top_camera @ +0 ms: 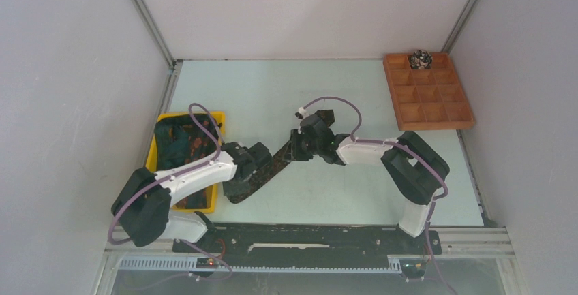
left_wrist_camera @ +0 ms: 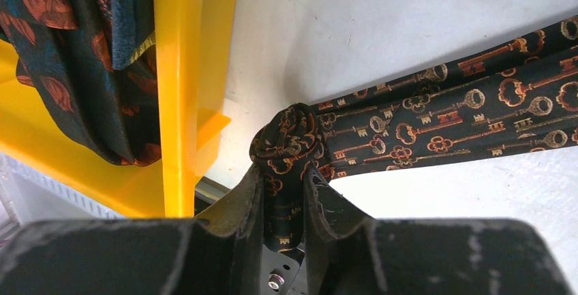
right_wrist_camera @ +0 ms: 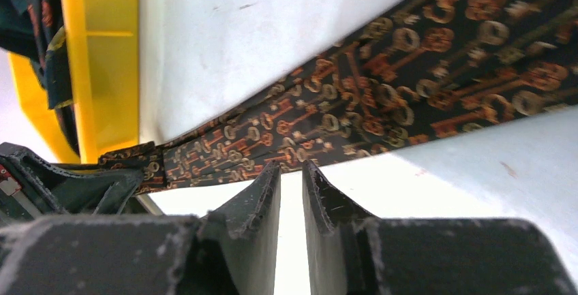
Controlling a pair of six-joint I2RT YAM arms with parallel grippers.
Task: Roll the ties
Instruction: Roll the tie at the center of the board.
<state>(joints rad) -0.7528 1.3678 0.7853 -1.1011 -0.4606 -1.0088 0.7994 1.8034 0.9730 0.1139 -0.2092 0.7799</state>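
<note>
A dark tie with an orange key pattern (top_camera: 276,165) lies diagonally on the table between my two grippers. My left gripper (left_wrist_camera: 283,172) is shut on its narrow end, where a small coil (left_wrist_camera: 286,138) sits just past the fingertips; the rest of the tie (left_wrist_camera: 443,118) stretches away to the right. My left gripper (top_camera: 259,164) is beside the yellow bin. My right gripper (right_wrist_camera: 291,165) has a narrow empty gap between its fingers, its tips at the near edge of the tie (right_wrist_camera: 409,70). In the top view my right gripper (top_camera: 300,146) is over the tie's far part.
A yellow bin (top_camera: 155,152) at the left holds more dark patterned ties (top_camera: 180,142); it also shows in the left wrist view (left_wrist_camera: 178,70) and the right wrist view (right_wrist_camera: 102,70). A wooden compartment tray (top_camera: 436,126) at the back right holds one rolled tie (top_camera: 420,58).
</note>
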